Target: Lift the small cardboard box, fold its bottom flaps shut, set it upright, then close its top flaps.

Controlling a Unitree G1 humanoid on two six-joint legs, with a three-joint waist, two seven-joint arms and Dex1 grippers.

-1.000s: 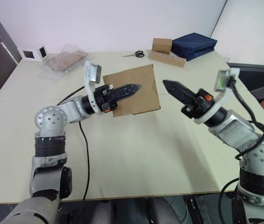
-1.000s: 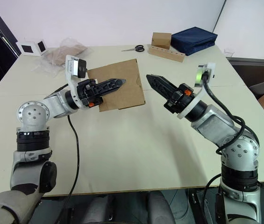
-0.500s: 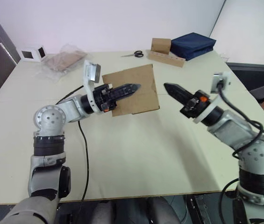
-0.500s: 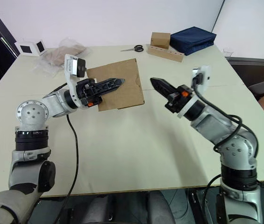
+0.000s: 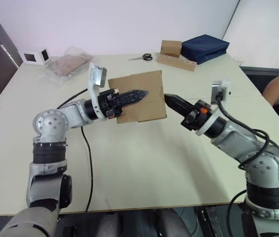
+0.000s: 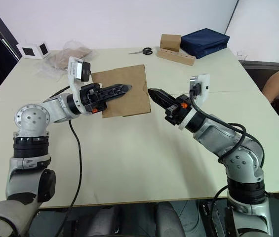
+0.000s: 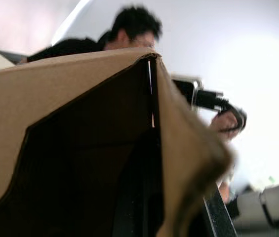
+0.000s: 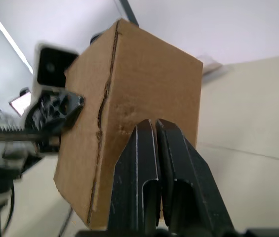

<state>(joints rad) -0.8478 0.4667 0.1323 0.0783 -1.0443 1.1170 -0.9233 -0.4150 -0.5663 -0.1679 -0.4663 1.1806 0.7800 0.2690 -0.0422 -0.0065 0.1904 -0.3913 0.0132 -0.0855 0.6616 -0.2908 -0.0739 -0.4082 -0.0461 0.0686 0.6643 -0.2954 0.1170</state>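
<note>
Left eye view — left hand clamps the small cardboard box (broad face camera-ward); right hand pinched together.

Two cardboard boxes are in sight — the small cardboard box held above the table, and a smaller brown cube far back. One pair of scissors, one dark blue bag, one white cube, one plastic bag — and two grippers, left and right.

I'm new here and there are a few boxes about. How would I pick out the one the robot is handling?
Start at the big cream table and look above its middle, between the two arms. The plain brown cardboard box hangs there off the tabletop, gripped by the left gripper. Unlike the smaller brown cube at the far edge, it is held aloft.
</note>
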